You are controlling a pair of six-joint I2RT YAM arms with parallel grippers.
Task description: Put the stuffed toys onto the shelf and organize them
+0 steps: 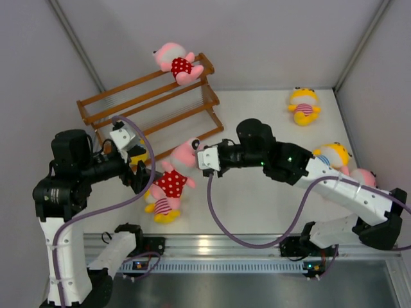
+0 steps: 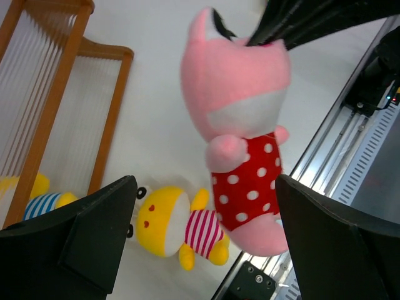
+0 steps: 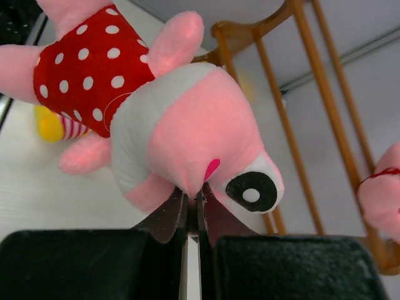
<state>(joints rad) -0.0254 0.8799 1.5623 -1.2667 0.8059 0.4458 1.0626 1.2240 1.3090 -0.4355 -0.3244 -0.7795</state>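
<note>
I am pinching the pink toy [image 3: 187, 131] by its head in my right pincer [image 3: 192, 201], the jaws nearly closed on the plush. My left pincer [image 2: 205, 187] is gaping wide, with the toy hanging just ahead of its fingers. The shelf [image 1: 154, 102] is standing beyond both.

Likely a lab: grey enclosure walls [image 1: 270, 38], aluminium rail [image 1: 192, 249].

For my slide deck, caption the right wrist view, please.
Right gripper pinches a pink toy in a red dotted dress by its head, wooden shelf behind.
</note>
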